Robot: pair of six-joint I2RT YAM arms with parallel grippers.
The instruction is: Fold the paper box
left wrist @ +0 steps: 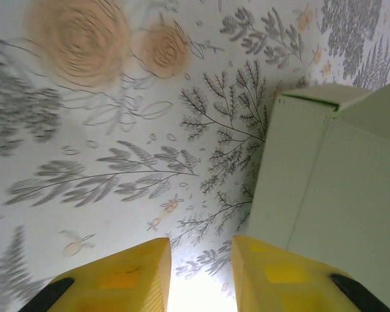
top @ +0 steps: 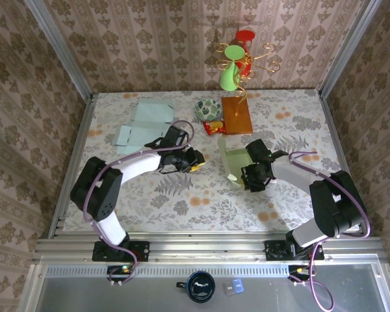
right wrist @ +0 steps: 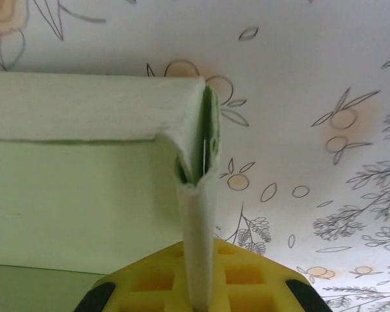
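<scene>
The pale green paper box (top: pixel 233 165) stands partly folded on the floral tablecloth, right of centre. My right gripper (top: pixel 253 178) is shut on its near wall. In the right wrist view the yellow jaws (right wrist: pixel 201 276) pinch a doubled-over paper edge (right wrist: pixel 199 221) at a corner of the box, with the box's inside to the left. My left gripper (top: pixel 195 162) hovers low just left of the box. In the left wrist view its yellow fingers (left wrist: pixel 201 252) stand apart with only tablecloth between them, and the box wall (left wrist: pixel 325 182) rises close on the right.
Flat unfolded paper boxes (top: pixel 143 125) lie at the back left. A patterned bowl (top: pixel 208 108), a red packet (top: pixel 214 127) and a brown board (top: pixel 236 115) sit behind the box. A green cone and gold stand (top: pixel 233 70) are at the back edge.
</scene>
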